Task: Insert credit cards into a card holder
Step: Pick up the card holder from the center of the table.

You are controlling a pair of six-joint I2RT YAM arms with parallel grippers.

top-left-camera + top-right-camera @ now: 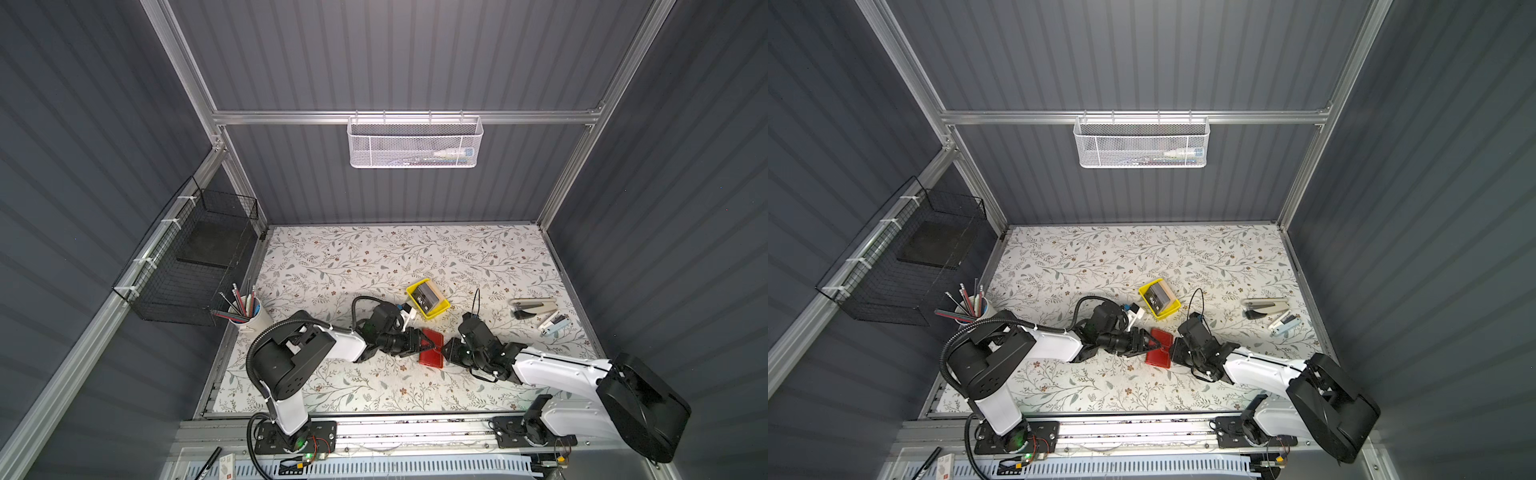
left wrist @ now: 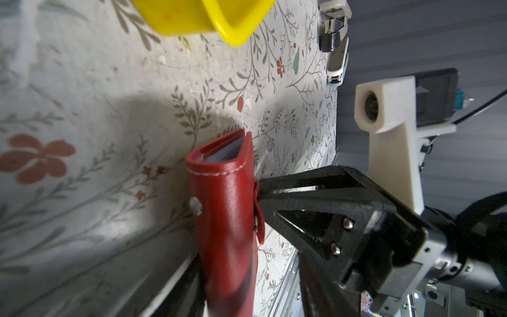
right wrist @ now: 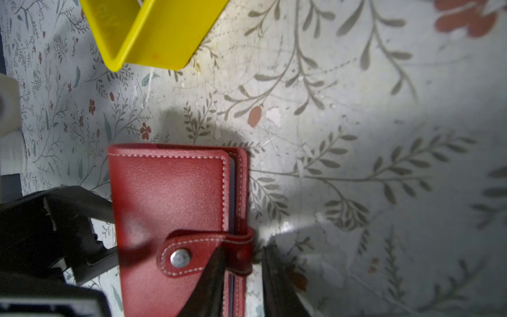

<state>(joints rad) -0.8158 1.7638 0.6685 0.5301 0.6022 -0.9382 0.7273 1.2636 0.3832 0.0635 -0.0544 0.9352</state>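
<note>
Card holder (image 3: pixel 170 197) lies strapped shut on the surface, near the yellow tray (image 3: pixel 153 30). Your right fingers (image 3: pixel 212 280) narrowly straddle its strap (image 3: pixel 208 241), and your left fingers (image 3: pixel 82 203) spread against the spine; grip unclear for both. Tug the strap unbraced and the holder could skid or lift.

A table (image 1: pixel 374 257) covered in a pale floral print, seen from above. A closed red card holder (image 1: pixel 432 358) lies about mid-width, nearer the front edge than the back, and a small yellow tray (image 1: pixel 439 312) sits just behind it, turned at an angle to the edges. A white cup (image 1: pixel 257 321) of pens stands at the left edge, while a stapler (image 1: pixel 536 307) and a smaller stapler (image 1: pixel 553 323) lie close together near the right edge.
</note>
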